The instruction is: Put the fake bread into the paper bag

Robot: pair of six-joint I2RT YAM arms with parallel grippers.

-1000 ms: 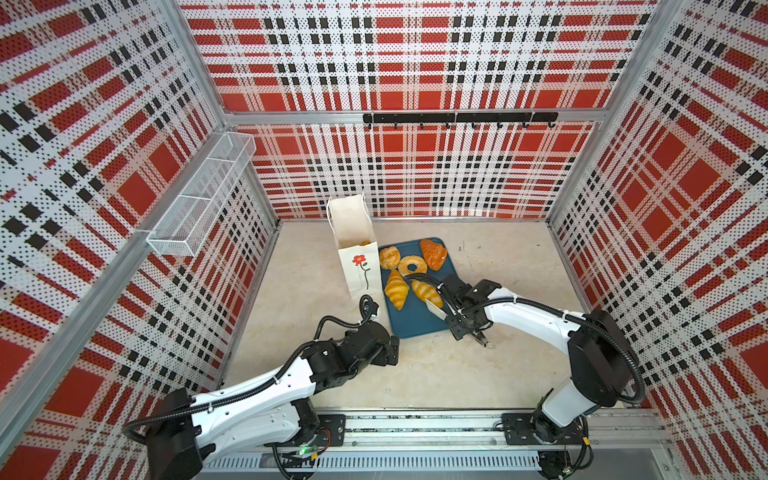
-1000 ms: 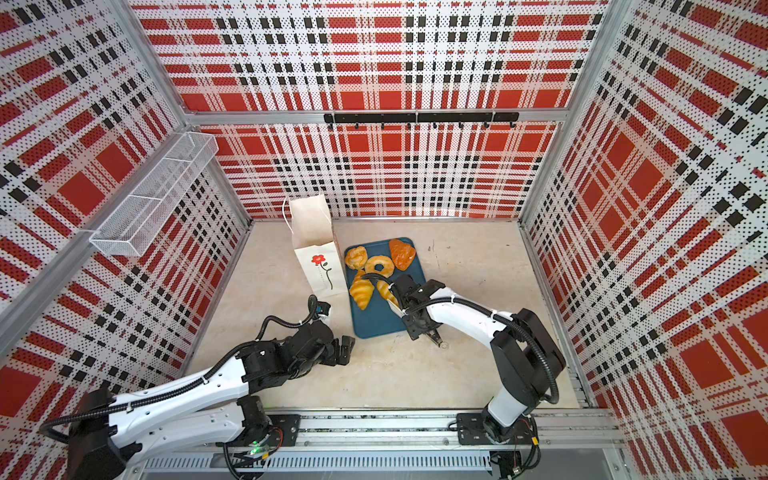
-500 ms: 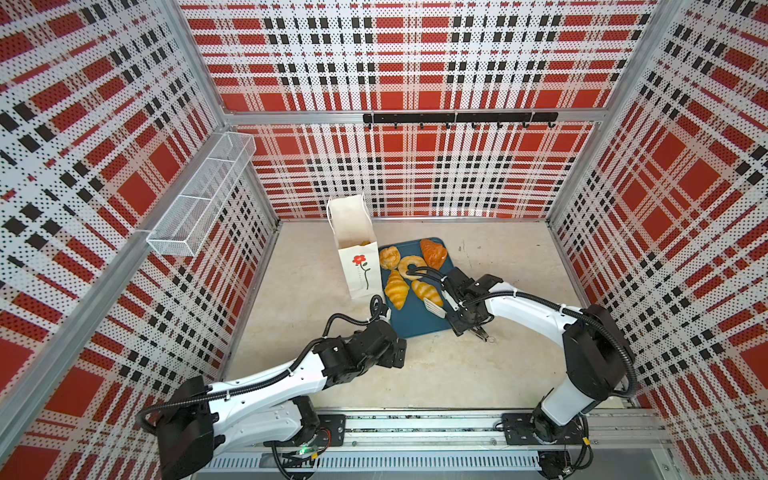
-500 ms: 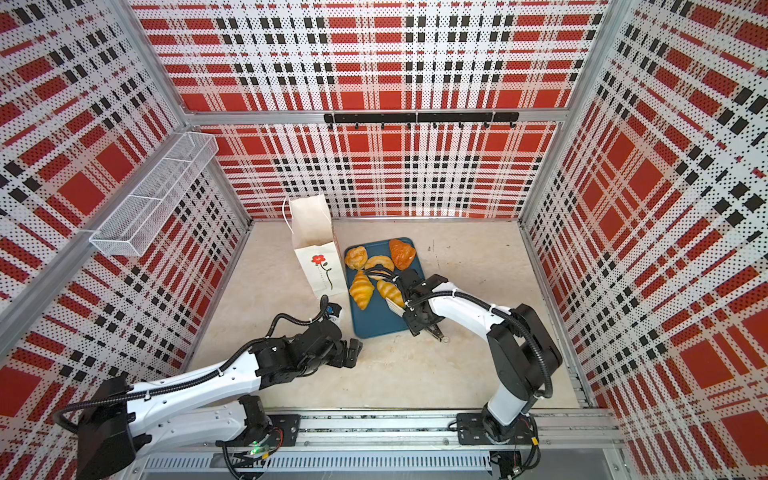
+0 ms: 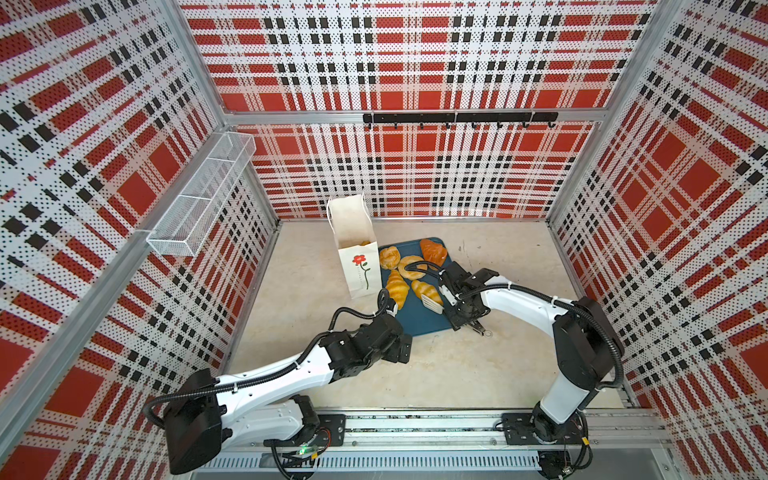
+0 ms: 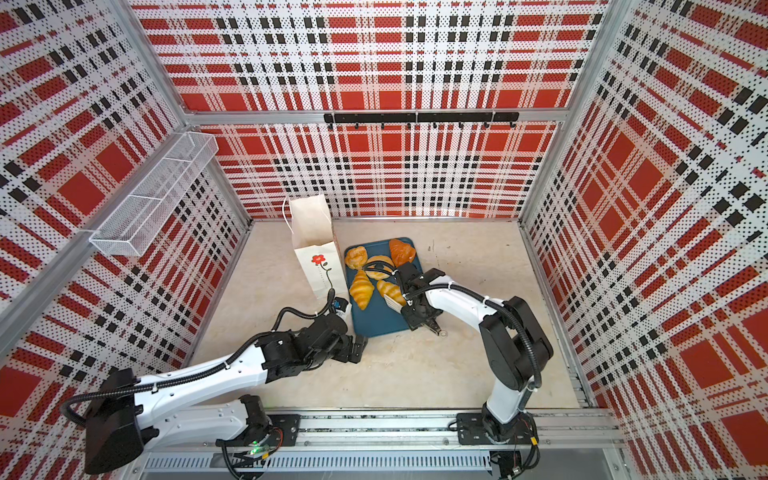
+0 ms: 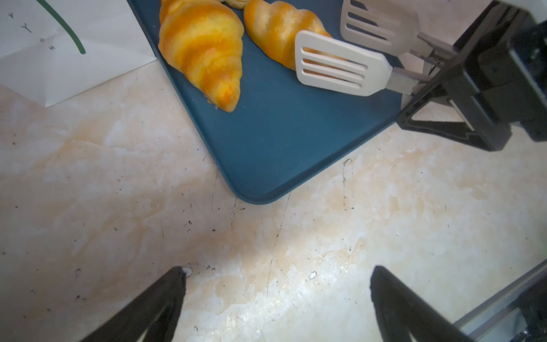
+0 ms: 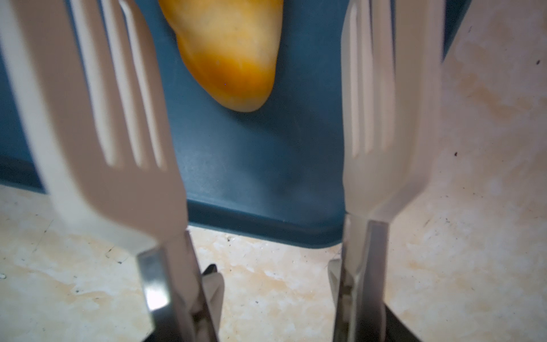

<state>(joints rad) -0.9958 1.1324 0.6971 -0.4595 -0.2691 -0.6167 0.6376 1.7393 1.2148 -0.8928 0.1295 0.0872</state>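
The white paper bag point(image 5: 353, 249) with a red flower stands upright and open at the left of a blue tray point(image 5: 419, 320). On the tray lie fake bread pieces: a large croissant point(image 5: 397, 289), a small croissant point(image 5: 426, 291), a ring doughnut point(image 5: 411, 266), a bun point(image 5: 389, 257) and a darker piece point(image 5: 433, 250). My right gripper point(image 5: 451, 301) is part open, holding white slotted tongs point(image 7: 340, 68). Their blades stand apart on either side of the small croissant's tip point(image 8: 233, 59). My left gripper point(image 7: 276, 271) hangs open and empty over the floor by the tray's near corner.
A wire basket point(image 5: 199, 199) hangs on the left wall and a black hook rail point(image 5: 457, 118) on the back wall. Plaid walls close in three sides. The arms' base rail point(image 5: 415, 428) runs along the front edge.
The left gripper has crept right, closer to the tray's near corner. The right gripper has shifted slightly, keeping the tongs around the small croissant.
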